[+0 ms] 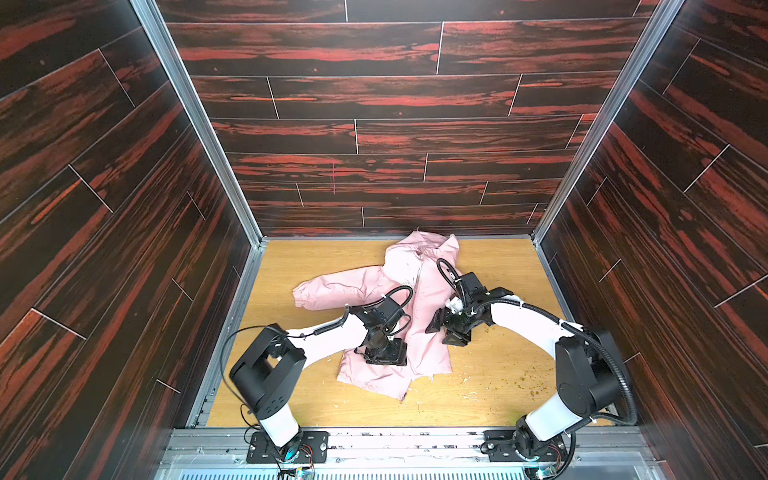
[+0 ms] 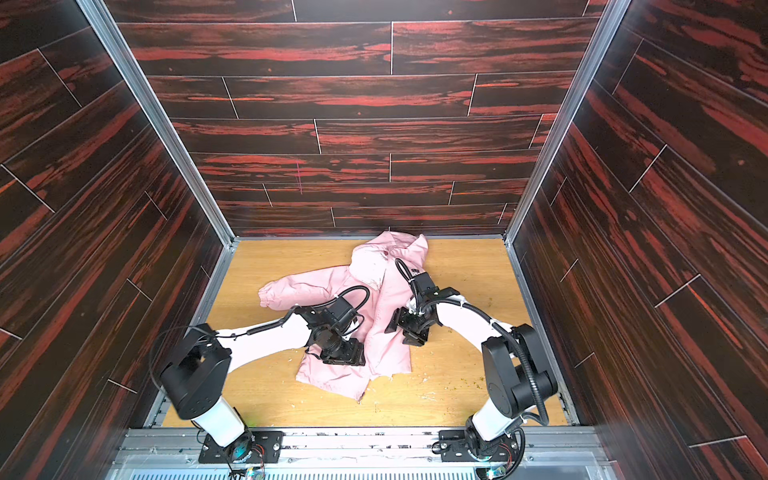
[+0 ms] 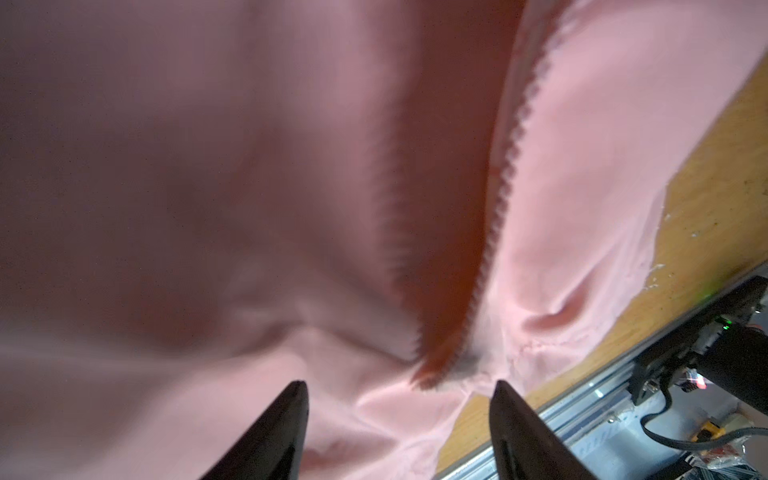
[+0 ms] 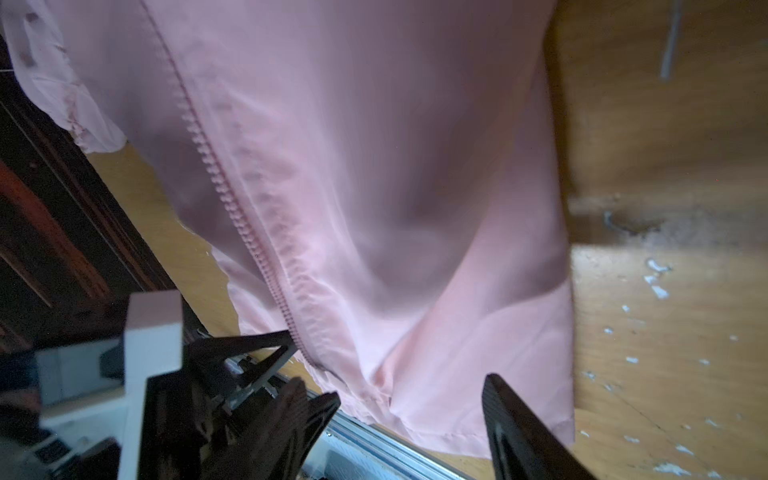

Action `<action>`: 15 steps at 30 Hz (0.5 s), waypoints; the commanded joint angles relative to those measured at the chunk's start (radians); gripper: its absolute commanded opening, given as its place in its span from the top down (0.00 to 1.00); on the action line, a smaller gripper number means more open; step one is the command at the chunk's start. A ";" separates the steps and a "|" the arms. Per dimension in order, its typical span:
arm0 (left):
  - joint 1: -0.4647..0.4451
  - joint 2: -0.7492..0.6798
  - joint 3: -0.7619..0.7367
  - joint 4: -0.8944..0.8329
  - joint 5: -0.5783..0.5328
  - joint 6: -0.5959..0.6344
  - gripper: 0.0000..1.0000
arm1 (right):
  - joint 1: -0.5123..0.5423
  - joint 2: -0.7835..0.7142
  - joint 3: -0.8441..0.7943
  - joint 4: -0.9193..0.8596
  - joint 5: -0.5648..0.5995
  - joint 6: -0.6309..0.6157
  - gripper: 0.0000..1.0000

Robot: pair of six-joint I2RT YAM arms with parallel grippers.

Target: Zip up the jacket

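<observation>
The light pink jacket (image 1: 424, 307) (image 2: 386, 320) lies crumpled on the wooden table (image 1: 498, 270), collar toward the back wall and one sleeve (image 1: 328, 286) stretched left. The front is unzipped: two rows of zipper teeth (image 3: 505, 166) stand apart and converge near the hem. My left gripper (image 1: 385, 358) (image 2: 344, 358) (image 3: 399, 386) hovers open over the lower left panel, with fabric under the gap. My right gripper (image 1: 446, 334) (image 2: 405, 331) (image 4: 409, 390) is open above the right panel's hem, close to the zipper edge (image 4: 232, 199). The other sleeve is hidden.
Dark red wood-patterned walls close in the left, back and right sides. An aluminium rail (image 1: 395, 440) with both arm bases runs along the front edge. Small crumbs and white flecks (image 1: 532, 386) litter the table right of the jacket. The left gripper's finger (image 4: 249, 353) shows in the right wrist view.
</observation>
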 commanded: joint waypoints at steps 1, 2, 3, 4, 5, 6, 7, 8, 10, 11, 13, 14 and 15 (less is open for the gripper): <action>-0.002 -0.095 -0.055 -0.046 0.011 0.050 0.26 | 0.006 0.070 0.020 0.035 0.009 0.020 0.33; -0.007 -0.108 -0.074 -0.051 0.008 0.060 0.26 | 0.006 0.087 0.024 0.037 0.009 0.022 0.35; -0.015 -0.114 -0.086 -0.061 -0.001 0.069 0.26 | 0.006 0.100 0.026 0.037 0.008 0.024 0.37; -0.022 -0.116 -0.095 -0.069 -0.007 0.077 0.26 | 0.006 0.110 0.027 0.037 0.009 0.024 0.39; -0.033 -0.116 -0.105 -0.079 -0.017 0.082 0.26 | 0.006 0.118 0.029 0.037 0.010 0.026 0.41; -0.042 -0.115 -0.112 -0.082 -0.023 0.085 0.26 | 0.006 0.122 0.030 0.037 0.013 0.027 0.43; -0.053 -0.112 -0.117 -0.081 -0.028 0.086 0.26 | 0.006 0.126 0.032 0.036 0.017 0.027 0.44; -0.064 -0.108 -0.119 -0.077 -0.030 0.085 0.26 | 0.006 0.129 0.034 0.035 0.018 0.029 0.45; -0.090 -0.094 -0.111 -0.067 -0.033 0.083 0.26 | 0.006 0.134 0.036 0.034 0.018 0.030 0.47; -0.102 -0.080 -0.102 -0.067 -0.041 0.084 0.26 | 0.006 0.136 0.039 0.033 0.020 0.030 0.48; -0.114 -0.047 -0.088 -0.071 -0.059 0.080 0.27 | 0.006 0.137 0.039 0.033 0.025 0.033 0.50; -0.113 -0.030 -0.085 -0.067 -0.064 0.077 0.28 | 0.006 0.141 0.038 0.033 0.027 0.036 0.51; -0.113 -0.016 -0.085 -0.064 -0.068 0.075 0.30 | 0.006 0.143 0.036 0.036 0.027 0.037 0.51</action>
